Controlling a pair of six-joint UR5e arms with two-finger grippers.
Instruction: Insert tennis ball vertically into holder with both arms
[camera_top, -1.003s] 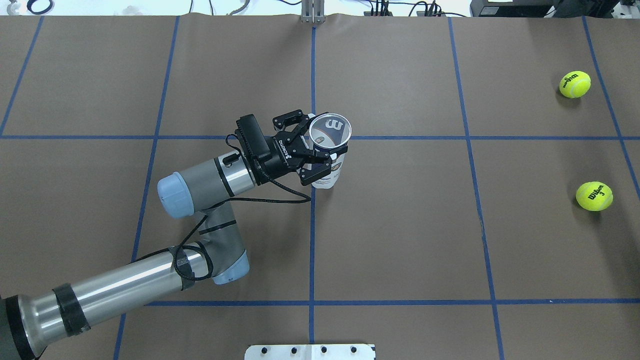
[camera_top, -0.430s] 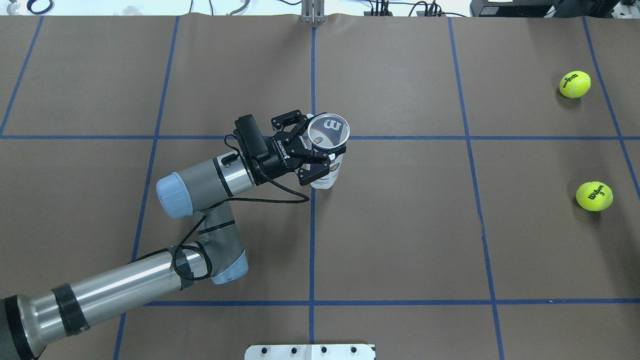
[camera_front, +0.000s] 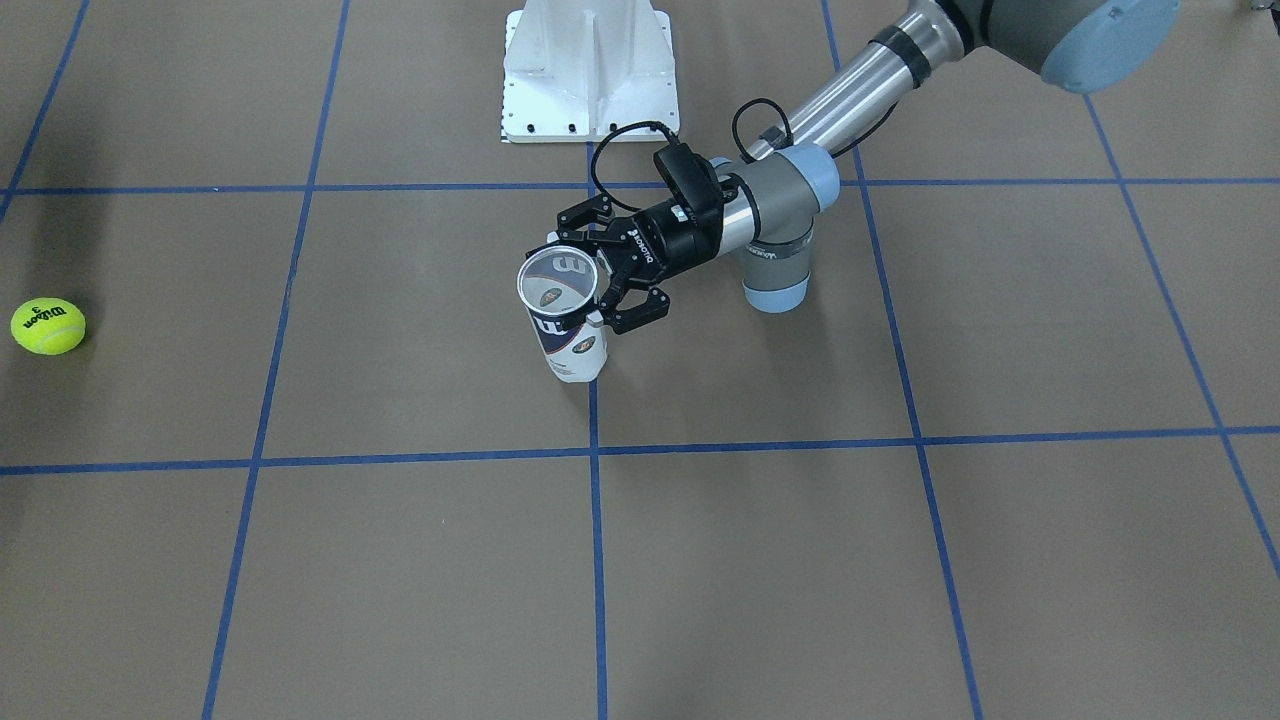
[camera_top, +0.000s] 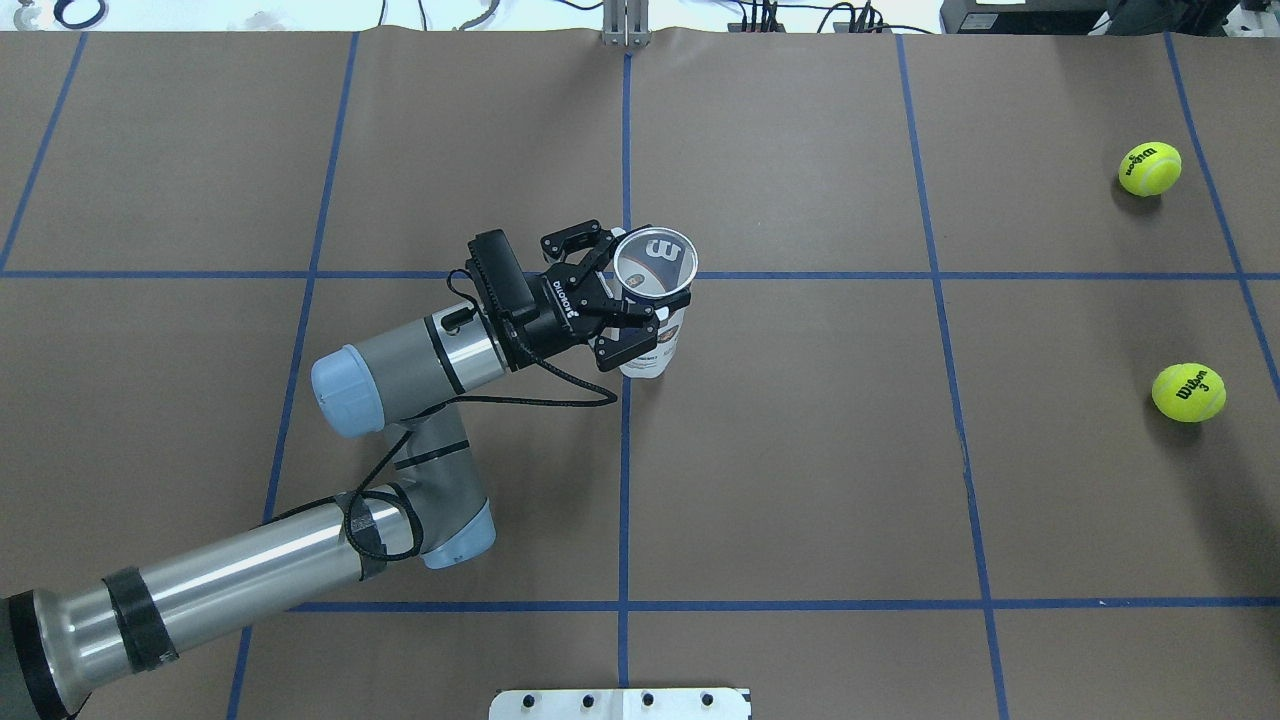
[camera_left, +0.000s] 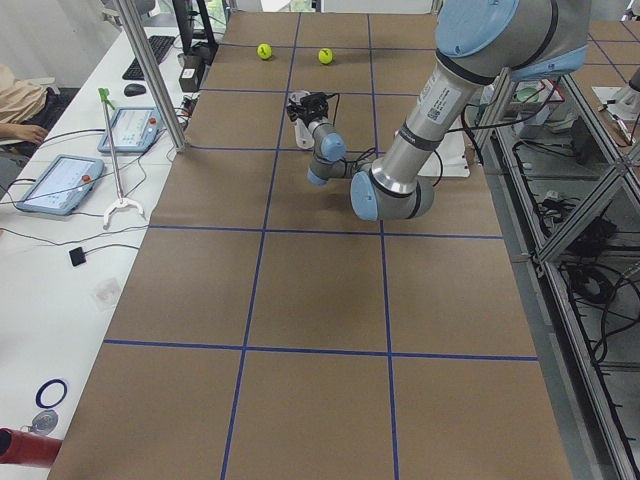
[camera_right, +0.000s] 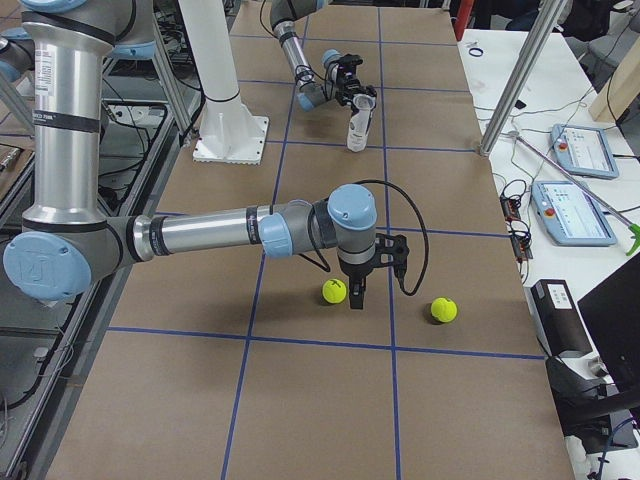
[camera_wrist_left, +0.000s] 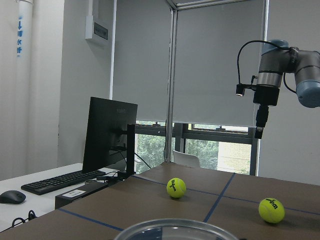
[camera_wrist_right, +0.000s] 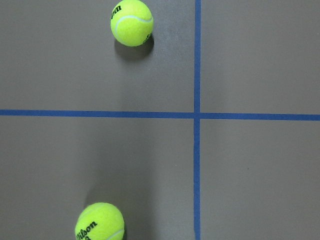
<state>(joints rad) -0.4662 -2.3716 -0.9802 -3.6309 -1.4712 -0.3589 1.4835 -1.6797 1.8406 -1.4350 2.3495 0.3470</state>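
Front view: the left gripper (camera_front: 585, 288) is clamped round the clear plastic, white-and-navy-labelled can (camera_front: 572, 352), holding it upright, mouth up for a drop. Overhead: the nearer fuzzy yellow-green tennis ball (camera_top: 1188, 392) lies far right on the brown worktop (camera_top: 800, 480). Right-side view: the right gripper (camera_right: 352, 298) hangs just beside it, presumably to pick it up; whether it is open or closed I cannot tell.

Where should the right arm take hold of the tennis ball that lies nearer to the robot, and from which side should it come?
Come straight down from above and close the right tool across the widest part of the ball. It is round, so any horizontal direction serves, and it rests on the table with the other ball well apart.
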